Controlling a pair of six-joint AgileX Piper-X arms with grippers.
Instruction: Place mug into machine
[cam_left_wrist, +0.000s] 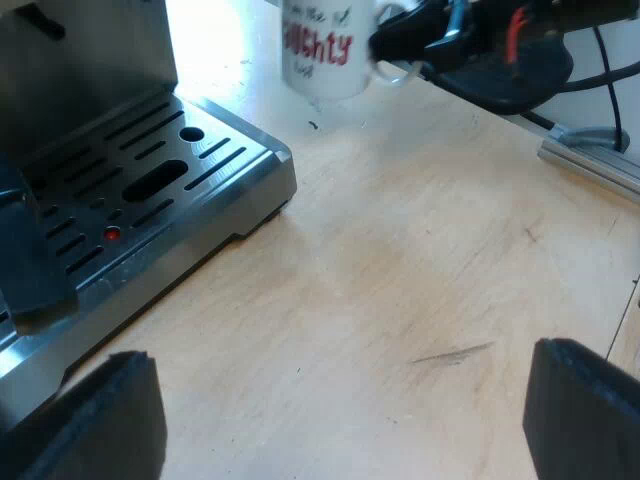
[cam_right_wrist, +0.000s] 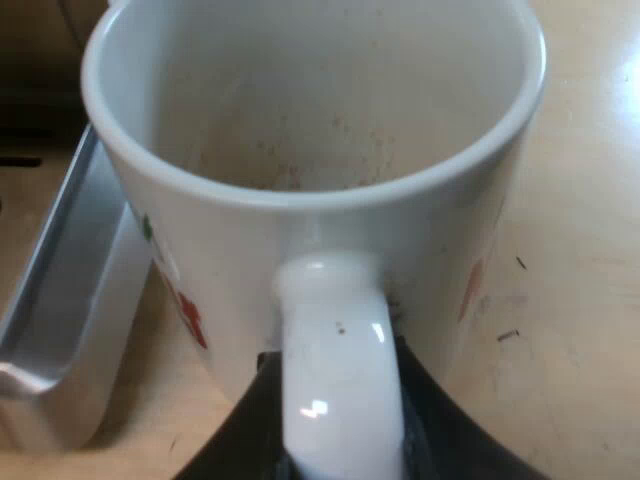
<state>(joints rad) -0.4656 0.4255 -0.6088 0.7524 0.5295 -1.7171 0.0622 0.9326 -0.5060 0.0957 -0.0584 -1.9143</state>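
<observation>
A white mug (cam_left_wrist: 320, 50) with red lettering stands upright by the far corner of the espresso machine's metal drip tray (cam_left_wrist: 150, 190). My right gripper (cam_left_wrist: 440, 40) holds it by the handle. In the right wrist view the mug (cam_right_wrist: 300, 230) is close and has nothing in it. Its handle (cam_right_wrist: 335, 340) sits between the black fingers of my right gripper (cam_right_wrist: 335, 410), which is shut on it. The tray's edge (cam_right_wrist: 60, 300) runs just beside the mug. I cannot tell whether the mug rests on the table or hangs slightly above it. My left gripper (cam_left_wrist: 340, 405) is open over bare wood beside the tray.
The drip tray has a slotted grille with a small red dot (cam_left_wrist: 112, 233), and the machine's front rises behind it. The table (cam_left_wrist: 400, 280) is light wood. A metal rail (cam_left_wrist: 595, 160) lies at the table's edge beyond my right arm.
</observation>
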